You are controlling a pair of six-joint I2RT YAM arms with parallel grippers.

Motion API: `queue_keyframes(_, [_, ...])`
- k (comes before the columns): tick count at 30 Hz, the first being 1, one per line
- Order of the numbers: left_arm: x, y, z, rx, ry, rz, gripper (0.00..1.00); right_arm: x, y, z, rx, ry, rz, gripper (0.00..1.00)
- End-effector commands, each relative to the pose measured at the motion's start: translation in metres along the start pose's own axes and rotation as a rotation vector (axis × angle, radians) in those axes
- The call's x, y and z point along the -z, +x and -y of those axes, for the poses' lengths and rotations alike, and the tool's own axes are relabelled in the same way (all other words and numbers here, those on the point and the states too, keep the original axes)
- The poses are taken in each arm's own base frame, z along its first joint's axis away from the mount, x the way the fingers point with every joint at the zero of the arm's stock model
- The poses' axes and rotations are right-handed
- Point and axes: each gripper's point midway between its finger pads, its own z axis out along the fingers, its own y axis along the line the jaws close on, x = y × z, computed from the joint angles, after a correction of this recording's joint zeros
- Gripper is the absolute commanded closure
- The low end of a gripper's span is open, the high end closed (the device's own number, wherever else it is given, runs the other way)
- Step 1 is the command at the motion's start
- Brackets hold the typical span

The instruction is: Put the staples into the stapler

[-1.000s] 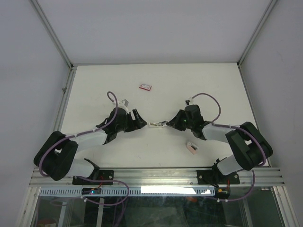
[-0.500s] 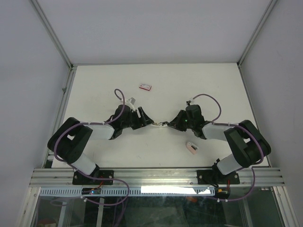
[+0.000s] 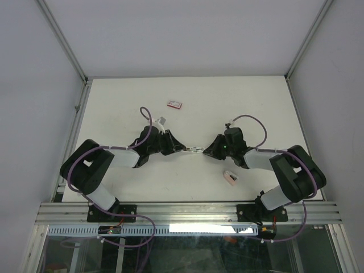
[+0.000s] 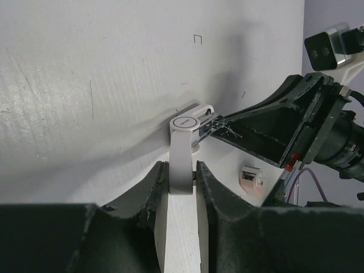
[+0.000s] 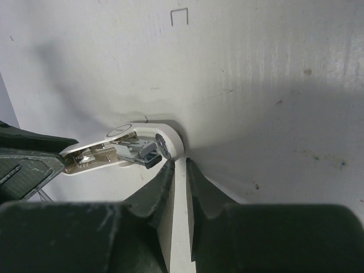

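Small white stapler [image 4: 183, 136] — hinged open, silvery inside — clamped by left gripper [image 4: 182, 173].

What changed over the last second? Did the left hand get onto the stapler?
Yes. The left arm swung in toward the centre, and the left hand closed on the stapler. The right hand stayed at the other end, and the stapler slid slightly to the right. The red box and the small pink piece stayed put.

White table [image 3: 114, 96] with red box [image 3: 174, 104], pink piece [image 3: 230, 178], loose staple [image 4: 197, 38]
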Motion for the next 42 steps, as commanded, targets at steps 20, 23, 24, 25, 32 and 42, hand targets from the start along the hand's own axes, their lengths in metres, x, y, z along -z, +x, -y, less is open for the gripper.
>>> queue_keyframes(20, [0.013,-0.066,-0.003,-0.118,-0.166,0.068,0.80,0.088,-0.039,-0.011,0.179,0.043,0.181,0.45])
queue_keyframes(23, [0.011,-0.067,-0.003,-0.122,-0.161,0.061,0.60,0.096,-0.040,-0.015,0.179,0.034,0.197,0.44])
queue_keyframes(24, [0.011,-0.068,-0.003,-0.125,-0.160,0.063,0.54,0.098,-0.041,-0.017,0.180,0.028,0.202,0.44])
queue_keyframes(25, [0.012,-0.070,-0.001,-0.132,-0.160,0.070,0.48,0.101,-0.042,-0.019,0.183,0.023,0.207,0.44])
queue_keyframes(32, [0.035,-0.100,-0.001,-0.252,-0.259,0.190,0.11,0.117,-0.052,-0.029,0.221,0.027,0.243,0.43])
queue_keyframes(42, [0.044,-0.066,0.125,-0.902,0.116,0.309,0.09,0.171,-0.080,-0.044,0.284,0.054,0.421,0.24])
